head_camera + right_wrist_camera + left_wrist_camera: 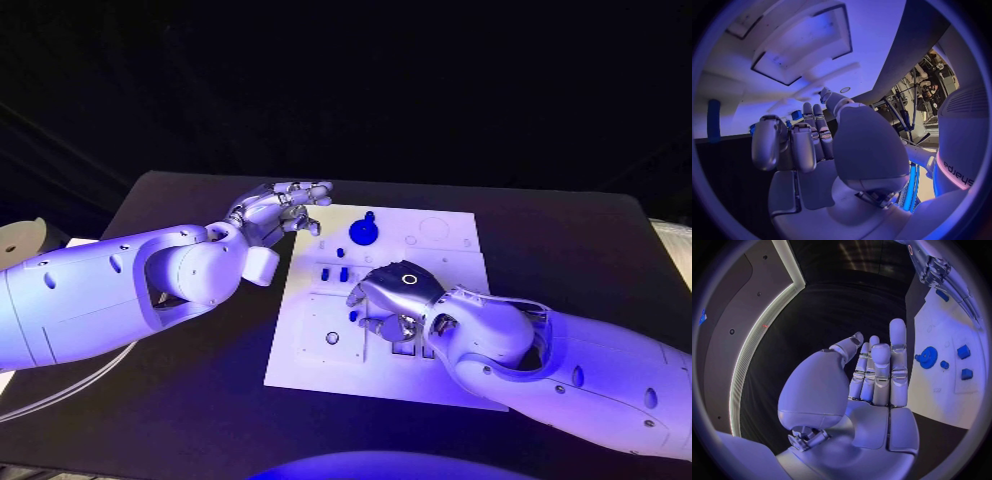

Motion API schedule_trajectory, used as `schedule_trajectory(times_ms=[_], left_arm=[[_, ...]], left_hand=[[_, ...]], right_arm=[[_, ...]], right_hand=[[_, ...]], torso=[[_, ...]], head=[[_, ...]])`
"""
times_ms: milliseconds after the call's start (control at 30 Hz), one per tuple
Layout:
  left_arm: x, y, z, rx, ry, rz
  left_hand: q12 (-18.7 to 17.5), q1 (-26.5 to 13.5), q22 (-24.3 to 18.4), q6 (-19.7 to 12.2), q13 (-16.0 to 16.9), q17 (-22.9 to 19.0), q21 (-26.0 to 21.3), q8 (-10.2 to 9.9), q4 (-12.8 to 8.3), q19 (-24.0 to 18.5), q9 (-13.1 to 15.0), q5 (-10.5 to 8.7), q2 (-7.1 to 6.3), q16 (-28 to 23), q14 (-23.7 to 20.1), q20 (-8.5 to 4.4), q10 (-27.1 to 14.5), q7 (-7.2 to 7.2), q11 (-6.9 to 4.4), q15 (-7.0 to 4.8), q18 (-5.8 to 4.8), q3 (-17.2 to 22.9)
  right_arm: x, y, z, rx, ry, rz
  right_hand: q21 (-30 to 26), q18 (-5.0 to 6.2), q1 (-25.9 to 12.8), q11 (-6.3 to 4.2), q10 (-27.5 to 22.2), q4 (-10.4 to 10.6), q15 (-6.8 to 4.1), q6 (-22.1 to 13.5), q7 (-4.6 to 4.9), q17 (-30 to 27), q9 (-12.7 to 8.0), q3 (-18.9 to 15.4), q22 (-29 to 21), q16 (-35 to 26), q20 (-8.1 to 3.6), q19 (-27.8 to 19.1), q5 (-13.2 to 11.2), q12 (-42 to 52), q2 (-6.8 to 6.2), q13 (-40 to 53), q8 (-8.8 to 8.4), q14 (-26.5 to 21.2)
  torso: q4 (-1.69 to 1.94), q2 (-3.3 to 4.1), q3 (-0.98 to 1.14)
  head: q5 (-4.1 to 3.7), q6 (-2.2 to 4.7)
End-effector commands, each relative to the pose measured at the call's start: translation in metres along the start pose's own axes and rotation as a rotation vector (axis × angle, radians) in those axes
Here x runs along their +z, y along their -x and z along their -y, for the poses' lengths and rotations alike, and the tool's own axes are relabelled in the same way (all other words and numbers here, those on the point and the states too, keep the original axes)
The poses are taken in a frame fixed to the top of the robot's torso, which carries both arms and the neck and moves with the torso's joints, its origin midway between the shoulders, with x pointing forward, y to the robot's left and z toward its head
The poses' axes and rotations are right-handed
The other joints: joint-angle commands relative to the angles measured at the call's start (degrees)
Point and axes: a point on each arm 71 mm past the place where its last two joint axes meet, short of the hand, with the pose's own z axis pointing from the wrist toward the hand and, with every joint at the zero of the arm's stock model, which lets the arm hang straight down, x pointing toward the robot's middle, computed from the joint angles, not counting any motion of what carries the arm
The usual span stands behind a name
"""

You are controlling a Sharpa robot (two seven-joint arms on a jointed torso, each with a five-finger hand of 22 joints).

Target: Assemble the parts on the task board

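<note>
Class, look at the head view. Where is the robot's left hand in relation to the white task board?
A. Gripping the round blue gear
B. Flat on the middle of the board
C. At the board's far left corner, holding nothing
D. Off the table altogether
C: the left hand sits at the task board's far left corner, fingers empty; the blue gear lies apart from it.

The left hand (873,385) is raised with its fingers straight, close together and empty, beside the white task board (942,385) on the dark counter (829,315), which carries a blue gear (928,357) and small blue parts (964,351).
</note>
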Motion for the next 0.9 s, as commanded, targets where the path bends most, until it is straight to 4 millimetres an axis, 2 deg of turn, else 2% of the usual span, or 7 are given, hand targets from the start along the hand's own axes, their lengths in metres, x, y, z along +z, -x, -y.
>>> schedule_trajectory(times_ms=[33,167,333,533,633,900], left_arm=[[0.000,-0.001,0.000,-0.003,-0.003,-0.020],[0.000,0.000,0.001,-0.003,-0.003,-0.018],[-0.001,0.000,0.001,-0.003,-0.001,-0.018],[-0.001,0.000,0.001,-0.003,0.000,-0.022],[-0.001,0.000,0.001,-0.003,-0.001,-0.022],[-0.001,0.000,0.000,-0.004,0.003,-0.025]], left_hand=[[0.2,-0.5,-0.1,-0.4,-0.1,0.0,-0.3,-0.2,0.1,-0.1,0.0,0.39,-0.03,0.2,-0.3,0.38,-0.4,0.16,0.09,0.09,1.02,-0.3],[0.2,-0.5,-0.1,-0.4,-0.1,0.0,-0.3,-0.2,0.1,-0.1,0.0,0.39,-0.03,0.2,-0.3,0.38,-0.4,0.16,0.09,0.09,1.02,-0.3],[0.2,-0.4,-0.1,-0.4,-0.1,-0.1,-0.3,-0.2,0.0,-0.1,0.0,0.41,0.07,0.2,-0.3,0.39,-0.4,0.14,0.07,0.08,1.03,-0.3],[0.2,-0.4,-0.1,-0.4,-0.1,-0.1,-0.3,-0.2,0.0,-0.1,0.0,0.41,0.07,0.2,-0.3,0.39,-0.4,0.14,0.07,0.08,1.03,-0.3],[0.2,-0.4,-0.1,-0.4,-0.1,-0.1,-0.3,-0.2,0.0,-0.1,0.0,0.41,0.07,0.2,-0.3,0.39,-0.4,0.14,0.07,0.08,1.03,-0.3],[0.3,-0.4,-0.1,-0.4,-0.1,-0.2,-0.3,-0.2,0.0,-0.1,0.0,0.42,0.15,0.2,-0.4,0.40,-0.4,0.13,0.06,0.07,1.04,-0.3]], right_arm=[[-0.007,0.011,0.001,0.019,0.009,0.102],[-0.019,0.021,0.010,0.029,-0.015,0.127],[-0.035,0.037,0.034,0.018,-0.086,0.120],[-0.052,0.051,0.068,-0.029,-0.189,0.079],[-0.058,0.053,0.079,-0.050,-0.224,0.055],[-0.063,0.052,0.090,-0.071,-0.256,0.013]], right_hand=[[-0.3,1.05,0.4,-0.07,1.0,0.0,0.00,0.1,0.17,2.5,-0.1,-0.4,-0.1,-0.6,0.02,0.1,0.0,0.6,-0.02,0.1,0.03,3.2],[-0.2,1.01,0.5,-0.35,2.0,0.1,-0.27,0.3,0.02,2.3,-0.2,-0.3,0.0,-0.7,-0.11,0.3,0.0,1.4,0.25,0.1,0.04,3.1],[-0.2,0.99,0.5,-0.56,2.9,0.3,-0.48,0.4,-0.27,2.3,-0.3,-0.3,-0.1,-0.8,-0.25,0.5,0.0,2.0,0.36,0.1,-0.01,3.1],[-0.3,0.96,-0.3,-0.50,2.5,0.7,-0.42,-0.2,-0.81,2.1,-0.5,-1.3,-0.2,-0.9,-0.24,0.6,0.0,1.8,-0.84,-0.2,-0.25,3.1],[-0.5,0.94,-0.4,-0.30,1.5,0.9,-0.26,-1.1,-1.30,2.0,-0.8,-2.2,-0.3,-1.0,-0.13,0.7,0.0,1.4,-1.28,-0.3,-0.30,3.2],[-0.6,0.96,0.0,-0.22,1.3,1.1,-0.12,-1.3,-1.70,1.9,-0.9,-2.8,-0.3,-1.0,-0.06,0.7,0.0,1.3,-1.12,-0.3,-0.14,3.2]], torso=[[-0.03,0.03,-0.01],[-0.09,-0.02,-0.04],[-0.14,-0.03,-0.04],[-0.17,-0.07,-0.08],[-0.13,-0.01,-0.03],[-0.07,0.00,-0.02]], head=[[-0.13,0.09],[-0.40,0.24],[-0.88,0.69],[-1.41,1.09],[-1.54,1.24],[-1.54,1.12]])
